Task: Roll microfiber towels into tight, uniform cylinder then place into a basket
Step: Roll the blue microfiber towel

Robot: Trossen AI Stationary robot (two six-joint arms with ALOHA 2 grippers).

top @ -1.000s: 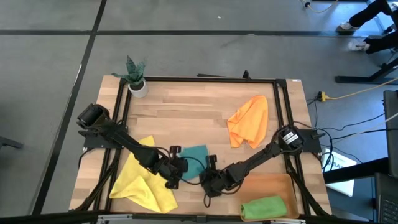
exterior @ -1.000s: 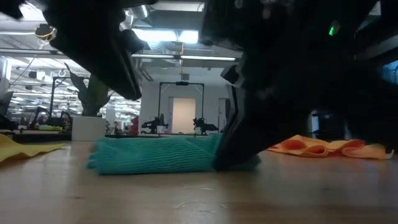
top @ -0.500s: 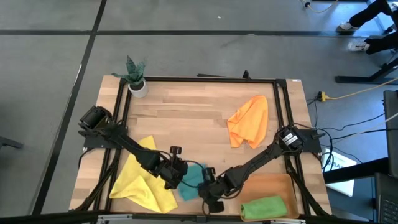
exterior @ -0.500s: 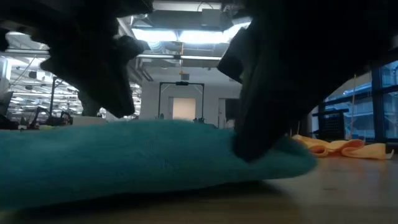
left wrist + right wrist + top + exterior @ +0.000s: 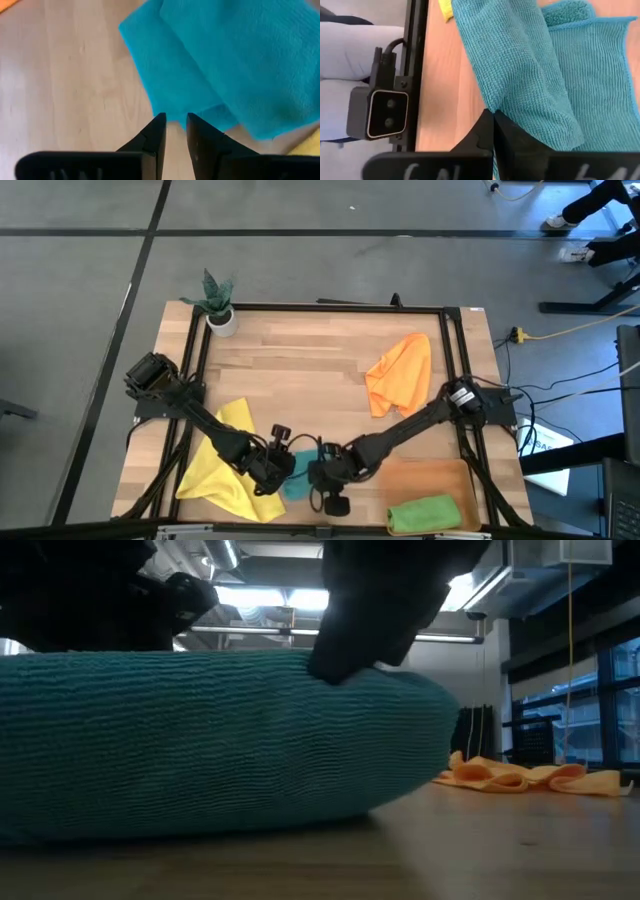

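Observation:
The teal towel point(image 5: 297, 483) lies bunched in folds near the table's near edge, between my two grippers. It fills the low view point(image 5: 210, 740). My left gripper point(image 5: 277, 466) is at its left end and my right gripper point(image 5: 322, 472) at its right end, only the right one shut on it. The yellow towel point(image 5: 222, 465) lies spread at the near left and the orange towel point(image 5: 400, 375) at the far right. The green towel point(image 5: 425, 513), rolled, lies in the orange-brown basket point(image 5: 432, 478). My left gripper is part open by the teal towel's edge point(image 5: 172, 116), slanting down from the table's left. The towel lies on the table beyond the fingers. My right gripper pinches a fold of the teal towel point(image 5: 495, 107) between its shut fingers, slanting down from the table's right. Folded layers spread out beyond the tips. The towel rests on the table.
A small white plant pot point(image 5: 221, 318) stands at the far left corner. A black frame rail point(image 5: 417, 70) and the low camera's housing point(image 5: 382, 112) lie close beside the towel at the near edge. Bare wood point(image 5: 300, 370) shows in the table's middle.
Both grippers have gone toward the table's near edge and a little left, drawing closer together. The teal towel has slid along the table with them, bunching up, and now lies close in front of the low camera.

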